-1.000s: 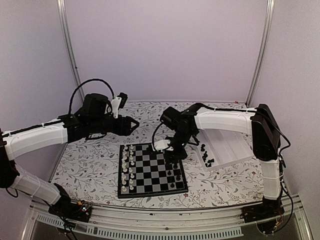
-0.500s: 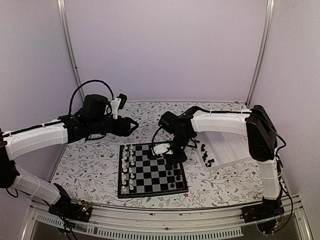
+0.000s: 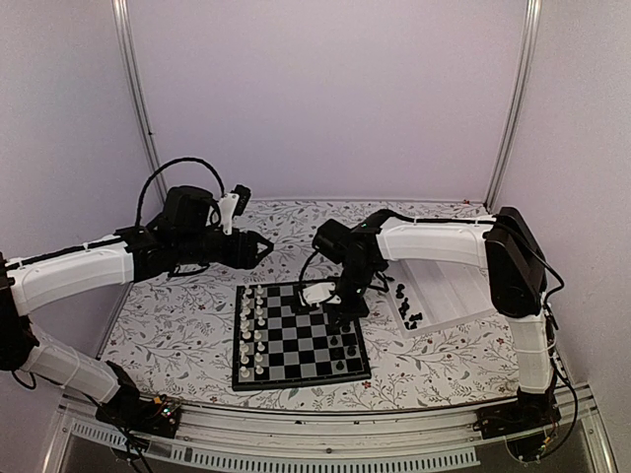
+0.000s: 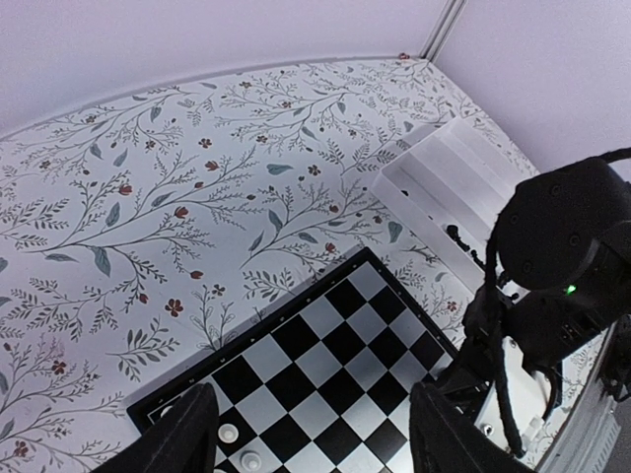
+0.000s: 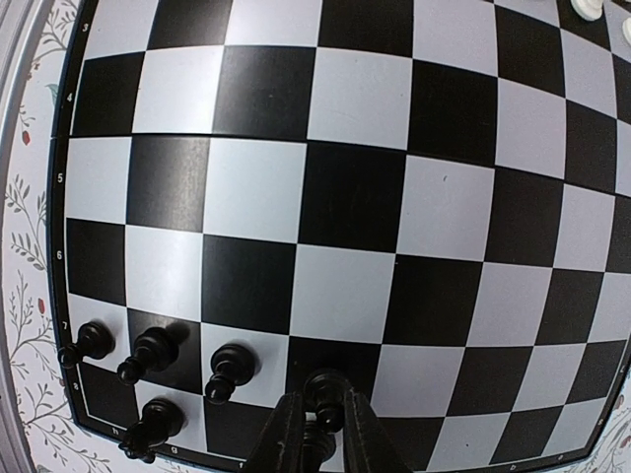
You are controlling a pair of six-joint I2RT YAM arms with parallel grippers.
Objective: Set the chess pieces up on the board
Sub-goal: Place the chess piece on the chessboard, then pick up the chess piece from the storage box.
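The board (image 3: 296, 335) lies mid-table, its left columns filled with white chessmen (image 3: 251, 330). My right gripper (image 5: 323, 399) is down at the board's right side (image 3: 347, 310), fingers pressed close on either side of a black pawn (image 5: 323, 386) standing on a dark square. Three more black chess pieces (image 5: 232, 367) stand in a row in front of it, one (image 5: 153, 424) sits to the right of them, and another is half hidden under my fingers. My left gripper (image 4: 311, 434) hovers open above the board's far edge (image 3: 266, 243), holding nothing.
A white ridged tray (image 3: 449, 291) sits right of the board with several loose black chessmen (image 3: 406, 301) at its near left end. The floral tablecloth (image 3: 168, 325) surrounds the board. Purple walls close in the back and both sides.
Over the last second my right gripper moved down slightly at the board's right side with the pawn. The left arm stayed still.
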